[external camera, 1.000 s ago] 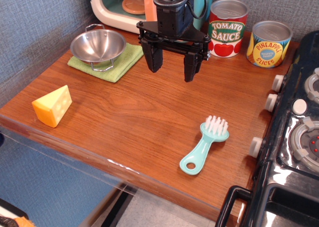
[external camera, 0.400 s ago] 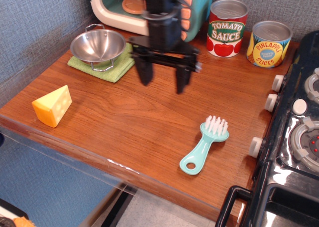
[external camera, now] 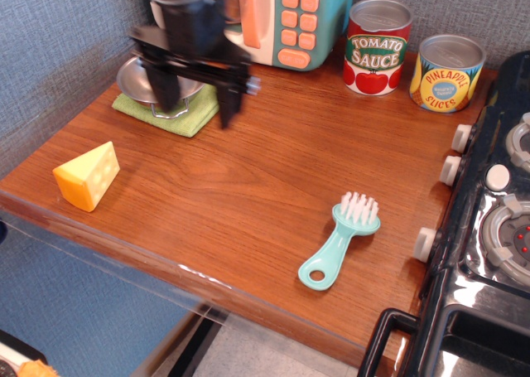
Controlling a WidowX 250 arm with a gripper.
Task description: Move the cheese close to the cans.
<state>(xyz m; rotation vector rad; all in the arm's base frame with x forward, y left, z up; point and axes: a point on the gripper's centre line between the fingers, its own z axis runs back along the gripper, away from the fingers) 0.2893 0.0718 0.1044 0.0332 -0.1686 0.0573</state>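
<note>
- The observation.image view looks down on a wooden counter (external camera: 273, 186) with a toy stove (external camera: 489, 228) along its right edge.
- The gripper (external camera: 195, 102) hangs blurred over the back-left part of the counter, its two dark fingers (external camera: 229, 103) spread apart with nothing between them.
- It partly covers a steel bowl (external camera: 137, 79) that sits on a green cloth (external camera: 186, 116); parts of the bowl's inside, rim and wire stand show past the fingers.
- The cheese (external camera: 87, 176) rests near the front-left corner of the counter, well apart from the gripper, pale holed side facing right and orange face toward the front.
- The cans (external camera: 414, 58) stand at the back right: the red-and-white Tomato Sauce tin (external camera: 378, 47) just beside the yellow-and-blue Pineapple Slices tin (external camera: 446, 73), not touching.
- A teal toy microwave (external camera: 290, 16) with orange buttons stands at the back, just left of the tomato tin and behind the gripper.
- A teal dish brush (external camera: 339, 240) lies on the counter towards the front right, bristles pointing away from the front edge.
- Bare wood stretches between the cheese and the tins; the brush lies off to the front side of that stretch.
</note>
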